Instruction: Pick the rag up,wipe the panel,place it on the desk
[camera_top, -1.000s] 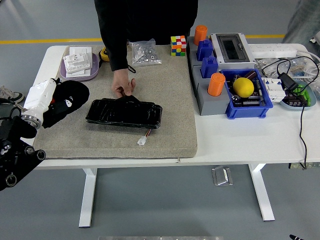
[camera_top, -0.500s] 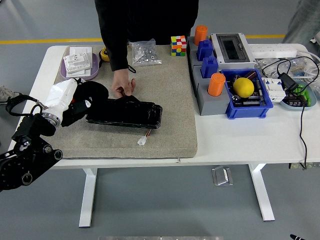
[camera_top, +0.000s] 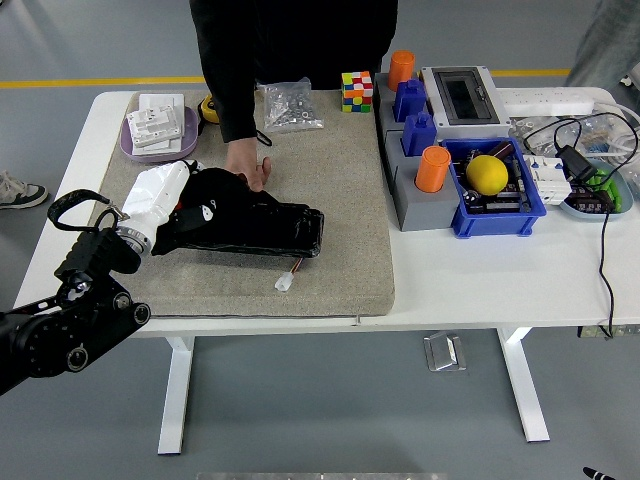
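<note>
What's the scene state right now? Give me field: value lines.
left robot hand: over the left end of the panel, holding a black rag
rag: black, bunched, lying on the panel's left part
panel: black, flat on the grey mat, white connector at its near edge
person's hand: resting at the panel's far edge, as if steadying it
right arm: not in view
right side of table: blue bin with a yellow ball, orange cylinder
</note>
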